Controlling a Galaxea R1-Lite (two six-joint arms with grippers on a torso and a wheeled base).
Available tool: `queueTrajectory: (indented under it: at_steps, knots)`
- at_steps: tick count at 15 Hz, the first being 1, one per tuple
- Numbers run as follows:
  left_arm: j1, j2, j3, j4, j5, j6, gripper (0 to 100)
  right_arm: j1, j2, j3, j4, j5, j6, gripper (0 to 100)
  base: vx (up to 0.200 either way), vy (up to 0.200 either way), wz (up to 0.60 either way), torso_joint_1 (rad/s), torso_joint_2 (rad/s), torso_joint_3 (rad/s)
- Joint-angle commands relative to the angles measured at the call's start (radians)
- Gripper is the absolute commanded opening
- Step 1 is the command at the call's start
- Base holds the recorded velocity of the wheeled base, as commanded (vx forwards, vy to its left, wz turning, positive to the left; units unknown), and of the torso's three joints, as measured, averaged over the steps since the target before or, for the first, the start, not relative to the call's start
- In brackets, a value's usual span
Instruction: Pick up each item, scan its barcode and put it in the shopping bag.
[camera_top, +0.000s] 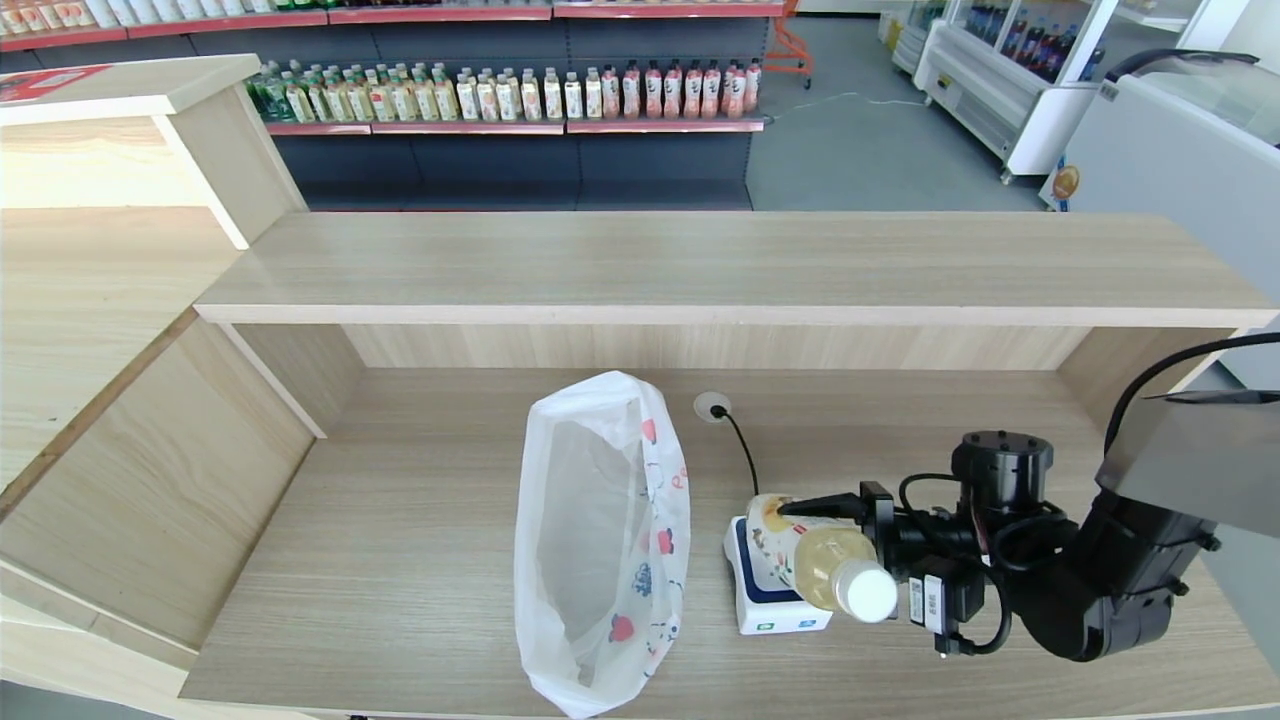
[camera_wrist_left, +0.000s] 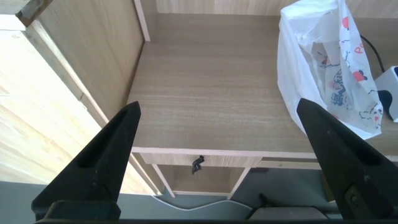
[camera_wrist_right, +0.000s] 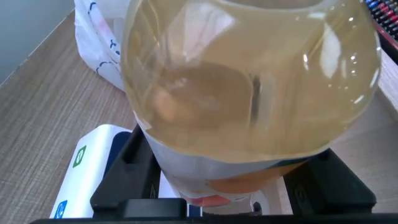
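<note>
The right gripper (camera_top: 812, 535) is closed on a clear plastic bottle of yellowish drink with a white cap (camera_top: 832, 566), which lies sideways between its black fingers. Under the gripper and the bottle sits a white and blue box-shaped scanner (camera_top: 772, 612). Just beyond its fingertips stands the thin white plastic shopping bag with coloured prints (camera_top: 600, 540). The left gripper (camera_wrist_left: 219, 107) is wide open and holds nothing, above the near edge of the light wooden counter (camera_top: 400, 520)

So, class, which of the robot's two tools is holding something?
The right tool, shut on the clear plastic bottle of yellow drink with a white cap above the white scanner; the left tool is open and empty.
</note>
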Motion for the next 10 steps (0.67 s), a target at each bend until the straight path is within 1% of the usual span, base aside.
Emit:
queueTrajectory:
  at_steps: [1, 10]
  knots:
    - [0.0, 0.0, 0.0, 0.0, 0.0, 0.0, 100, 0.011, 0.037, -0.029, 0.0, 0.01, -0.003, 0, 0.0, 0.0, 0.0, 0.0, 0.0, 0.0]
    - [0.0, 0.0, 0.0, 0.0, 0.0, 0.0, 100, 0.005, 0.057, -0.045, -0.009, 0.011, -0.013, 0, 0.0, 0.0, 0.0, 0.0, 0.0, 0.0]
